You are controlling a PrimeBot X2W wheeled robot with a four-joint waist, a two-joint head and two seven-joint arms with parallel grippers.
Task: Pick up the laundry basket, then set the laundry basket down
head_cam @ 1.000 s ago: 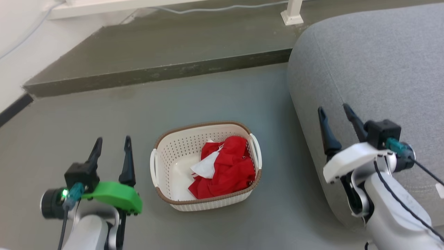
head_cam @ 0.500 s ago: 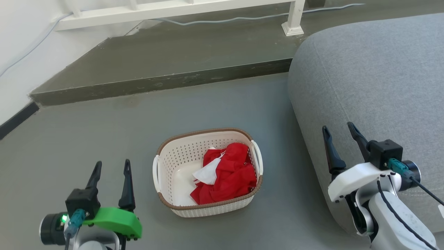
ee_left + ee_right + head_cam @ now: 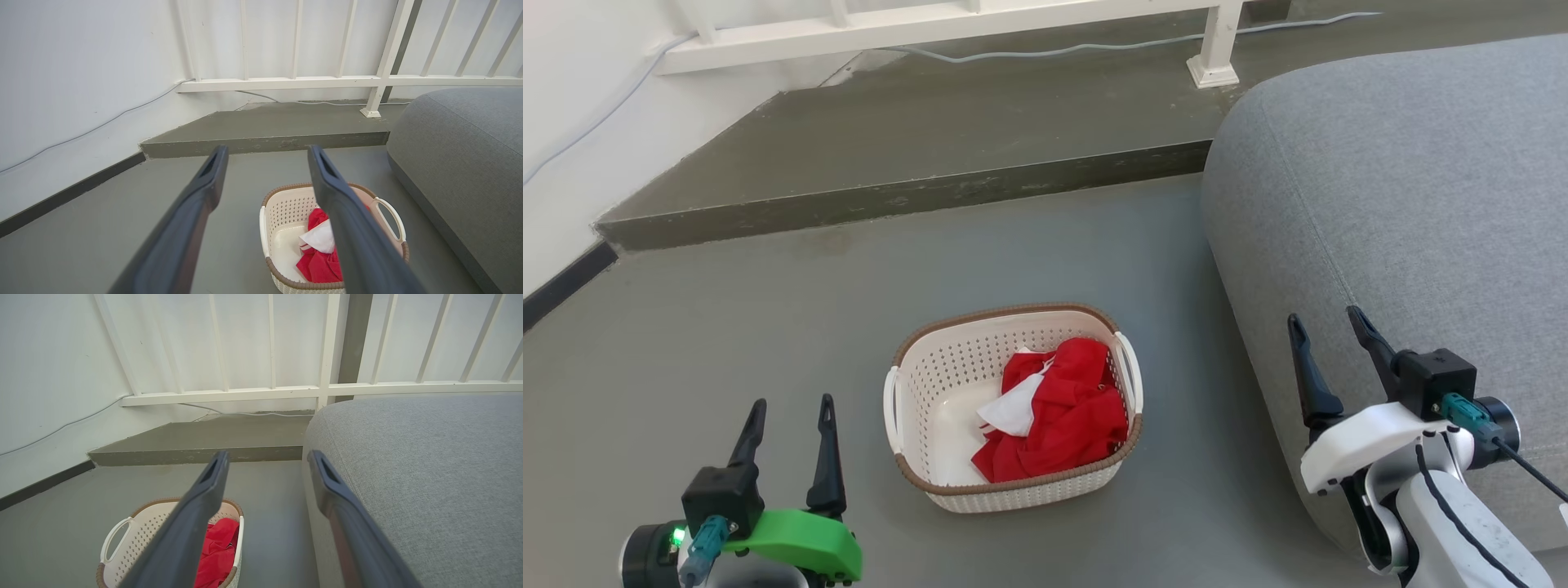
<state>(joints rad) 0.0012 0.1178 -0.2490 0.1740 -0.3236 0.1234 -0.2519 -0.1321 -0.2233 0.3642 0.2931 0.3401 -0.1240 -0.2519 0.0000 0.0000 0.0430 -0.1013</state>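
The laundry basket (image 3: 1001,310) sits on the floor (image 3: 727,327), loop handles facing 9 and 3 o'clock. It lies at 3 o'clock from the nearer left end effector (image 3: 793,402) and about 8 o'clock from the right end effector (image 3: 1322,316). Both are spread open and empty.

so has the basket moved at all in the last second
No. The basket keeps its gap to the sofa and the step; only the camera shifted.
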